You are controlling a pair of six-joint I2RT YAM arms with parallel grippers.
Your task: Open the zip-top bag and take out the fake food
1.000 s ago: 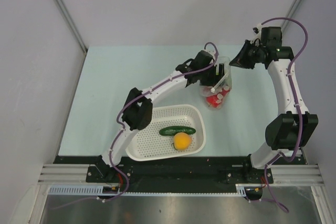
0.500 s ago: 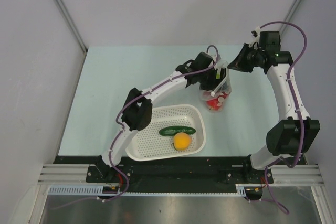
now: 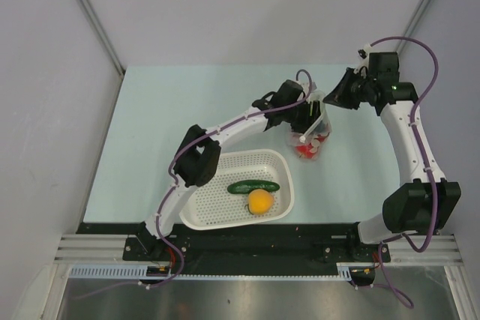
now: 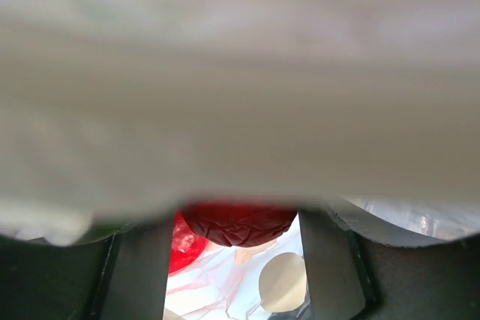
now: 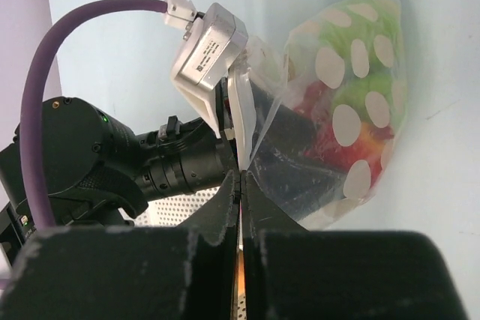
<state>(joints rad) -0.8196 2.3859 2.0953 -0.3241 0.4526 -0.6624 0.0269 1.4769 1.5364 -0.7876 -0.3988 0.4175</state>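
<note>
The zip-top bag, clear with white dots, stands at the table's far middle with red fake food in it. My left gripper reaches down into its mouth. In the left wrist view its fingers stand apart around a dark red fruit, with blurred plastic over the top. My right gripper is shut on the bag's rim. In the right wrist view its jaws pinch the plastic edge, and the bag shows green and red pieces.
A white perforated basket sits at the near middle with a dark green cucumber and an orange fruit in it. The left arm's forearm spans the space behind the basket. Grey walls close off the table's far side.
My right gripper has moved left and closer onto the bag's rim. My left gripper has pushed deeper into the bag, which stands about as wide as before.
</note>
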